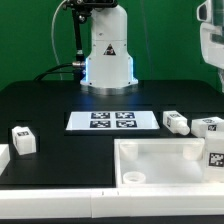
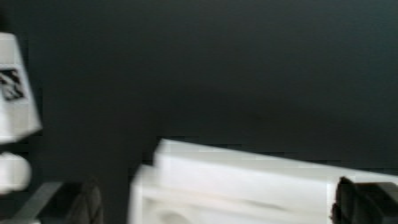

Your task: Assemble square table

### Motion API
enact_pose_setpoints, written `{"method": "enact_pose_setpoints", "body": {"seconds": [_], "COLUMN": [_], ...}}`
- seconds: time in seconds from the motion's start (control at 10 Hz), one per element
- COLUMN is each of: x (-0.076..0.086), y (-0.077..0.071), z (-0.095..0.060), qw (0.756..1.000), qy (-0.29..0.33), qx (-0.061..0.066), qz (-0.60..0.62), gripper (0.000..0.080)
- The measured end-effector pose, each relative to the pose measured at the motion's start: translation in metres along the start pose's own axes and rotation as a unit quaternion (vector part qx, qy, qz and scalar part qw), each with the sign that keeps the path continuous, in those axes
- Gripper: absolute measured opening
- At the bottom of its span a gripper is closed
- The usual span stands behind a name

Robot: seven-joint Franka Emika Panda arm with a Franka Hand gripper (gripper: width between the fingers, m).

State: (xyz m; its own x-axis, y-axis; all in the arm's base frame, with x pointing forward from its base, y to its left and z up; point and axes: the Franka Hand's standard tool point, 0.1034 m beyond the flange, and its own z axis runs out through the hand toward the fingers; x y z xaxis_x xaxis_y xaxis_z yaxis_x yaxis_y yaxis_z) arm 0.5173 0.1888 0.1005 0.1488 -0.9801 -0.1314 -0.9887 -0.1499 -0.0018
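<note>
The square tabletop [image 1: 165, 160], a large white slab with a raised rim and a round corner hole, lies at the front on the exterior view's right. Short white tagged legs lie around it: one on the left [image 1: 22, 138], two behind the slab [image 1: 176, 122] [image 1: 209, 127], and one at its right edge [image 1: 215, 156]. My gripper [image 1: 211, 45] hangs high at the exterior view's right edge, partly cut off. In the wrist view the gripper [image 2: 214, 205] is open and empty, its dark fingertips [image 2: 64, 205] wide apart above a corner of the slab [image 2: 249, 175]. A tagged leg [image 2: 15, 90] shows beside it.
The marker board [image 1: 112, 120] lies flat at the table's middle, in front of the robot base [image 1: 107, 55]. A plain white block [image 1: 3, 160] sits at the exterior view's left edge. The table top [image 1: 60, 95] is black, with a green backdrop behind.
</note>
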Motion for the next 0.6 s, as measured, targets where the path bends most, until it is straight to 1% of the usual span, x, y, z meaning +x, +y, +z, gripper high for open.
{"method": "enact_pose_setpoints", "body": {"seconds": [0.1, 0.2, 0.3, 0.6], "x": [-0.01, -0.017, -0.016, -0.015], "y": [0.027, 0.038, 0.036, 0.036], "z": [0.014, 0.022, 0.021, 0.021], "qw": [1.0, 1.0, 1.0, 1.0], "qy": [0.005, 0.009, 0.008, 0.009], "qx": [-0.017, -0.023, -0.022, -0.022], "qz": [0.002, 0.006, 0.002, 0.003], "gripper": [0.0649, 0.0649, 0.0649, 0.0649]}}
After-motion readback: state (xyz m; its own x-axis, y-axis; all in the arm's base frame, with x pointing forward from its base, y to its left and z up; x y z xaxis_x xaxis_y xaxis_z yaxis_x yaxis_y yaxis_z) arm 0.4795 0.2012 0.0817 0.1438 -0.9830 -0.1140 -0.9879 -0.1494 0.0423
